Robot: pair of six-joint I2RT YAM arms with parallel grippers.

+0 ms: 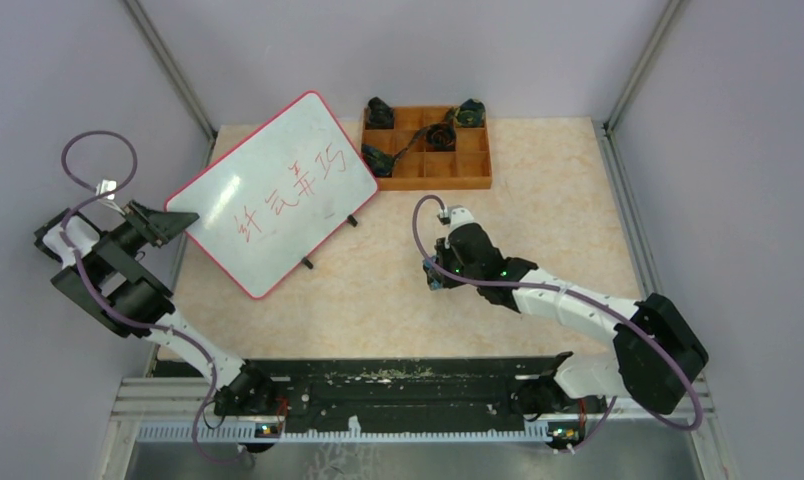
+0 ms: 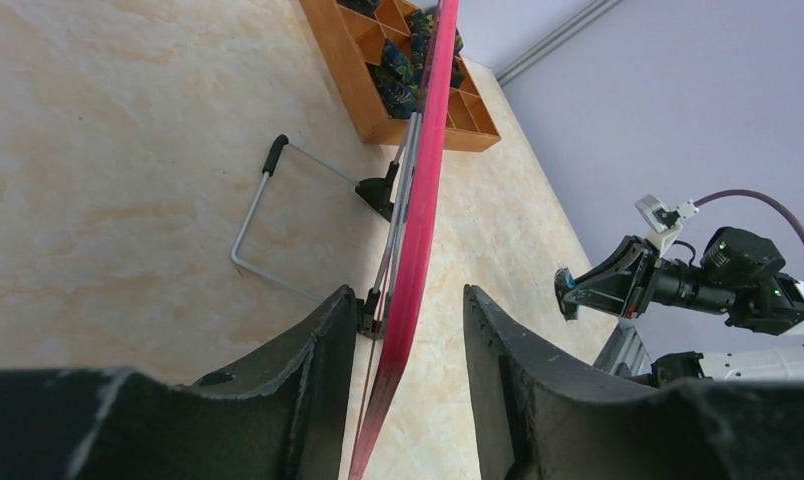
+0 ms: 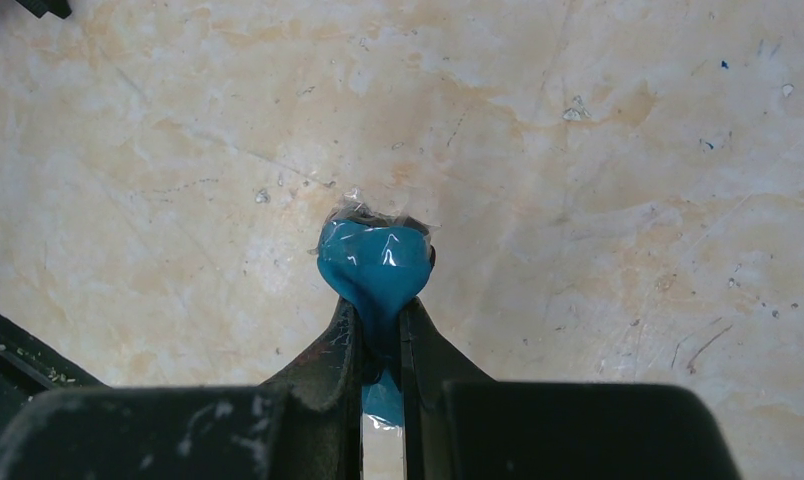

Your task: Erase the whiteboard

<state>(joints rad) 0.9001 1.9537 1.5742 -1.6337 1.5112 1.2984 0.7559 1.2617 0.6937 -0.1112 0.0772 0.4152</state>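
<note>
While the left gripper [image 1: 186,218], jaws spread, merely straddles the left rim of the whiteboard [image 1: 268,190], propped tilted at the far left of the table [image 1: 538,220] with its red writing [image 1: 288,195] intact, a push from the right gripper [image 3: 378,310], pinching a blue wad [image 3: 376,262], could slide or topple it.

robot lab cell: grey panel walls [image 1: 408,50], metal corner posts [image 1: 168,60], marble-look table [image 1: 558,180], slotted mounting rail [image 1: 398,383].
</note>
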